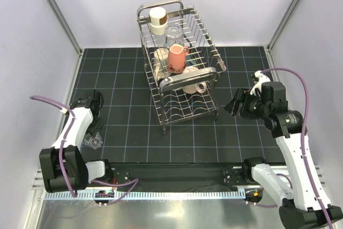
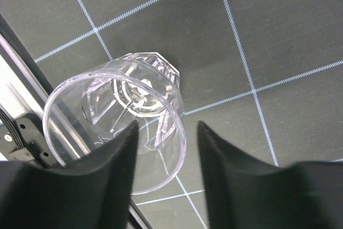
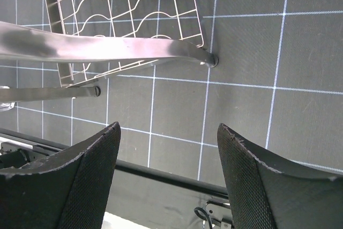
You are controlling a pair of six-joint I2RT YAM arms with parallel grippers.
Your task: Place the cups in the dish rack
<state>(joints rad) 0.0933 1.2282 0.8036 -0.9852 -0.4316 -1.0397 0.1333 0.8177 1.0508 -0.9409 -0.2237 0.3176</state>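
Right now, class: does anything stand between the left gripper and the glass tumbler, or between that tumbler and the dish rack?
Nothing visible does. The left gripper is open right at the glass tumbler's rim, and only bare mat lies between the tumbler and the dish rack.

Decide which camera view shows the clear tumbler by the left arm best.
Left wrist: the tumbler looms large, its open rim facing the camera. Top external shows it small beside the left arm. Right wrist misses it.

text: none readable | labels: none | numbers: none
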